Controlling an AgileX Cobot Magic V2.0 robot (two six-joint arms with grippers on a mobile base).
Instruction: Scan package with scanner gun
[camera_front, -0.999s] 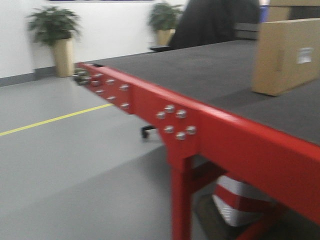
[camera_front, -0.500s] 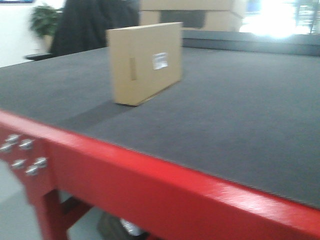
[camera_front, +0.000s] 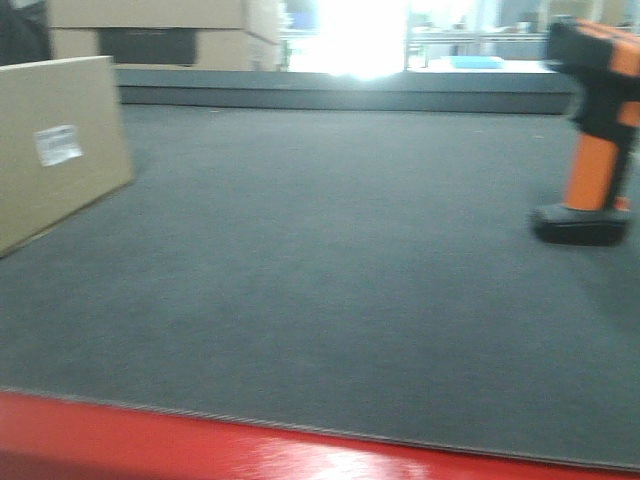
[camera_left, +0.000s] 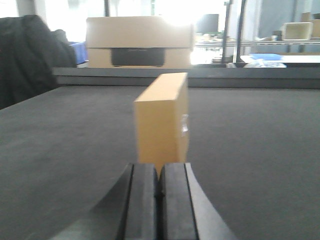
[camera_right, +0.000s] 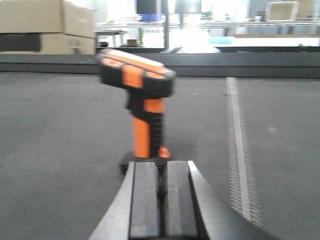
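Observation:
The tan cardboard package (camera_front: 55, 150) stands upright at the far left of the dark table mat, its white label (camera_front: 58, 145) facing me. In the left wrist view the package (camera_left: 162, 122) stands narrow end on, just beyond my left gripper (camera_left: 159, 167), which is shut on nothing. The scanner gun (camera_front: 595, 130), black with an orange handle, stands on its flat foot at the right edge of the front view. In the right wrist view the scanner gun (camera_right: 142, 105) stands just ahead of my right gripper (camera_right: 163, 165), whose pads are together with nothing between them.
The table's red front edge (camera_front: 200, 445) runs along the bottom. Stacked cardboard boxes (camera_front: 150, 30), one with a black panel, stand beyond the table's far rim. A dark coat (camera_left: 25, 55) hangs at the back left. A pale stitched line (camera_right: 237, 145) crosses the mat right of the scanner.
The front view has swung right: the package slid from right of frame to centre to the far left edge, the red table leg and floor left the view, and the scanner gun came into sight.

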